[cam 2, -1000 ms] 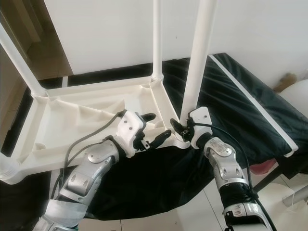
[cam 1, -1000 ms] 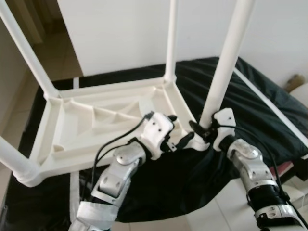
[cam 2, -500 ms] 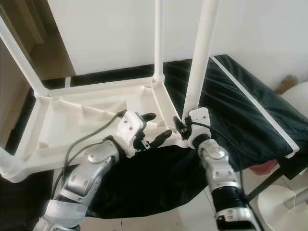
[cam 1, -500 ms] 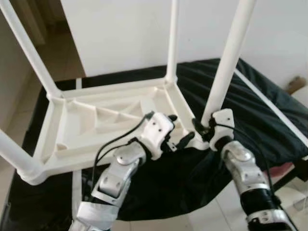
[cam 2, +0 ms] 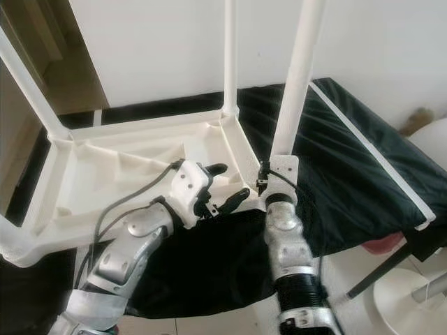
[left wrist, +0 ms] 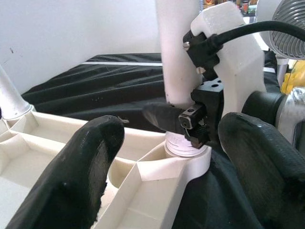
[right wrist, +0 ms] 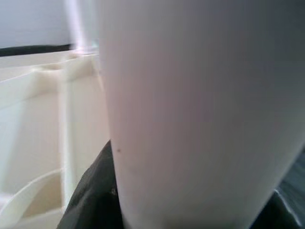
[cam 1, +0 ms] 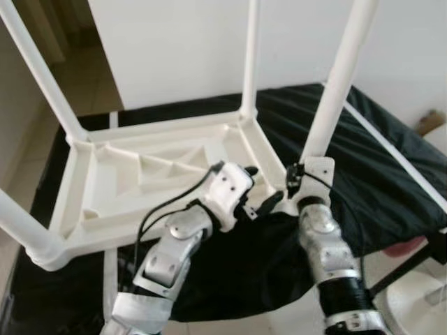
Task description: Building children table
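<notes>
A white plastic children's table (cam 1: 78,188) lies upside down on a black cloth, its legs pointing up. My right gripper (cam 1: 297,183) is shut on the near-right leg (cam 1: 336,87) just above its corner socket (left wrist: 186,155). One of its black fingers (left wrist: 162,117) crosses the front of the leg, which looms close and white in the right wrist view (right wrist: 200,109). My left gripper (cam 1: 260,187) stands open beside that same corner. Its two fingers (left wrist: 90,162) straddle the table's rim without closing on it.
Three more legs rise at the far right corner (cam 1: 249,56), far left (cam 1: 42,70) and near left (cam 1: 21,227). The black cloth (cam 1: 391,153) drapes over its front edge. A red object (cam 1: 405,248) and a round white base (cam 1: 419,307) sit at the lower right.
My right forearm has swung left and now stands more upright under the leg, still gripping it. The leg's top leans a little further right. The left arm has held still.
</notes>
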### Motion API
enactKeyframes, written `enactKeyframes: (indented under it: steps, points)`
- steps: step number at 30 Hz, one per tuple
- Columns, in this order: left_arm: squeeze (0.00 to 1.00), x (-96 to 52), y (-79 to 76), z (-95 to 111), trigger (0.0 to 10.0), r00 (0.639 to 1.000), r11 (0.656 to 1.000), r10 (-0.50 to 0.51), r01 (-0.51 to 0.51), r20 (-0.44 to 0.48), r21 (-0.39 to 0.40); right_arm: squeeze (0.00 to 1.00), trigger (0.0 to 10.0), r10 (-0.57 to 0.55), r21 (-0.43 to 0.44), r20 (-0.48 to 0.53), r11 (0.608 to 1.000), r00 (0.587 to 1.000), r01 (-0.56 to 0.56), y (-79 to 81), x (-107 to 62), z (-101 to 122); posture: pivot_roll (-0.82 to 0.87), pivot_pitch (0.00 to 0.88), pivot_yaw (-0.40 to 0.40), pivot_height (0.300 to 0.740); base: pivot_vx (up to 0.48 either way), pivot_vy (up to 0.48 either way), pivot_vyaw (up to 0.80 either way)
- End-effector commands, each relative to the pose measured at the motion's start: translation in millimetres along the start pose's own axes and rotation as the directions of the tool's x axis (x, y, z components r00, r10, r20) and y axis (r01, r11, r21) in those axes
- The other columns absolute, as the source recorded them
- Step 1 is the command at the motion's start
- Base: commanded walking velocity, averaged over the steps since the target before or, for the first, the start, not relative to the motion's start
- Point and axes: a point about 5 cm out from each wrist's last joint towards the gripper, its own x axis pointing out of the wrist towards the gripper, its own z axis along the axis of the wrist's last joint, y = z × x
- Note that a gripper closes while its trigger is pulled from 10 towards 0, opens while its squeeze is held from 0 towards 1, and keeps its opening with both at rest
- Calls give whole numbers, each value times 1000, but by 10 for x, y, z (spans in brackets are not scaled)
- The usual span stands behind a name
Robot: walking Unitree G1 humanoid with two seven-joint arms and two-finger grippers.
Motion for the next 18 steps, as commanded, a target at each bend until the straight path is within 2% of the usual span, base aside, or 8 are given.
enactKeyframes:
  steps: [1, 2, 3, 9, 15, 16, 17, 18]
  points:
    - [0, 2, -7, -38, 10000, 1000, 1000, 11, -11, -13, -6, 0, 10000, -95, -7, -50, 995, 994, 95, -88, -12, -95, -8, 0, 4, 740, 0, 0, 0]
    - [0, 2, -7, -38, 10000, 1000, 1000, 11, -11, -13, -6, 0, 10000, -95, -7, -50, 995, 994, 95, -88, -12, -95, -8, 0, 4, 740, 0, 0, 0]
    - [0, 8, -11, -28, 10000, 1000, 1000, 10, -10, -10, -5, 0, 10000, -57, -3, -39, 998, 998, 57, 5, -30, -62, -3, 0, -1, 740, 0, 0, 0]
    - [0, 4, -10, -34, 10000, 1000, 1000, 13, -13, -11, -2, 0, 10000, -88, -34, -27, 996, 996, 87, -82, 10, -46, -2, 0, -3, 740, 0, 0, 0]
    - [0, -2, -18, -38, 10000, 1000, 1000, 13, -13, -11, -3, 0, 10000, -76, -21, -21, 997, 997, 76, -52, -8, -36, 1, 0, -6, 740, 0, 0, 0]
    - [0, -5, -26, -41, 10000, 1000, 1000, 12, -12, -12, -4, 169, 10000, -67, -8, -13, 998, 998, 66, -23, -23, -23, 1, 0, -6, 740, 0, 0, 0]
    - [0, -6, -31, -42, 10000, 1000, 1000, 10, -10, -12, -4, 1000, 10000, -54, 6, -5, 999, 999, 54, -3, -34, -9, 1, 0, -6, 740, 0, 0, 0]
    - [0, -6, -31, -42, 10000, 1000, 1000, 10, -10, -12, -4, 1000, 10000, -54, 6, -5, 999, 999, 54, -3, -34, -9, 1, 0, -6, 740, 0, 0, 0]
